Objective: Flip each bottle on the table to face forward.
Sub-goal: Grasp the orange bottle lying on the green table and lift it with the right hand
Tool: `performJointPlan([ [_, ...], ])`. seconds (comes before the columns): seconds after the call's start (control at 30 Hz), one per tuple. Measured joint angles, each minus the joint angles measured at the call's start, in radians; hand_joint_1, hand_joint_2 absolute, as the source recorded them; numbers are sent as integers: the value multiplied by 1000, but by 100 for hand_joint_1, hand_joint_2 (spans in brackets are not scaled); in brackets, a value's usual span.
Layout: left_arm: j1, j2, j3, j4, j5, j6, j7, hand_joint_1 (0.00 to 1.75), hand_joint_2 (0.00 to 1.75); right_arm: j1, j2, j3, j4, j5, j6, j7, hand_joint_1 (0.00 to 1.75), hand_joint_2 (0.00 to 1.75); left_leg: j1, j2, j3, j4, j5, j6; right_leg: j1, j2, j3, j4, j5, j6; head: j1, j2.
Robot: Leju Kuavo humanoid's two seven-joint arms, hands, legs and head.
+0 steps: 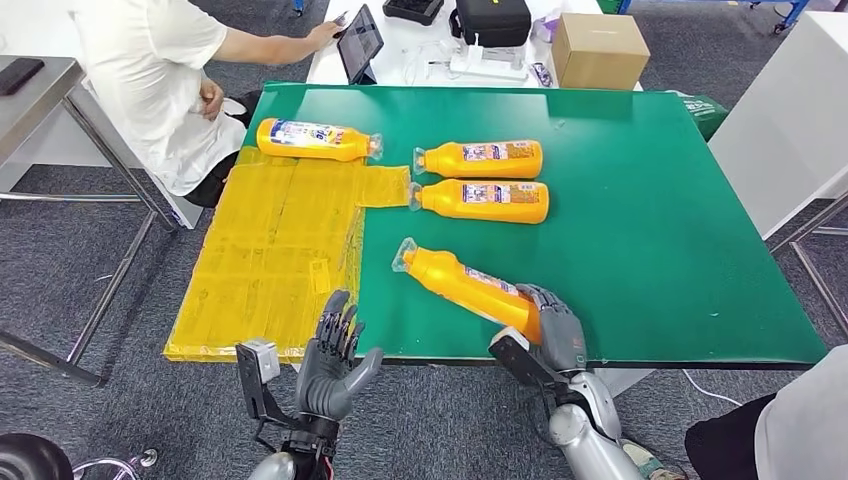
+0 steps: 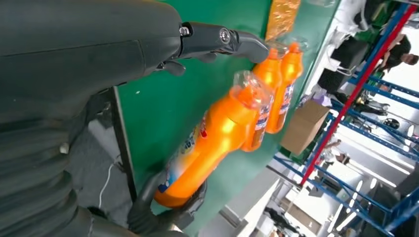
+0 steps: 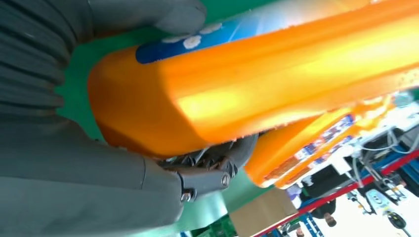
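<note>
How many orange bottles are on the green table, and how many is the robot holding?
Orange bottles lying free on the green table: 3, at and
Orange bottles held by the right hand: 1
Orange bottles held by the left hand: 0
Total orange bottles: 4

The head view looks down from above onto the green desk (image 1: 640, 230); both wrist views sit close behind each robot hand, turned sideways, sharing the nearest orange bottle (image 1: 470, 285) with it.
</note>
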Motion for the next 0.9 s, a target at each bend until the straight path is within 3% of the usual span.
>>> performJointPlan([
  [0.2,2,13,3,21,96,32,30,0,175,51,16,41,-93,-54,-12,-37,175,175,0,0,-4,0,0,0,0,0,-4,0,0,0,0,0],
  [0.53,-14,18,-7,32,148,0,30,0,175,106,57,175,-250,-155,3,-124,175,175,0,0,-7,0,0,0,0,0,-8,0,0,0,0,0],
  [0.9,-27,15,-6,29,143,-32,-21,0,175,115,76,285,-280,-217,55,-132,175,175,0,0,-7,0,0,0,0,0,-8,0,0,0,0,0],
])
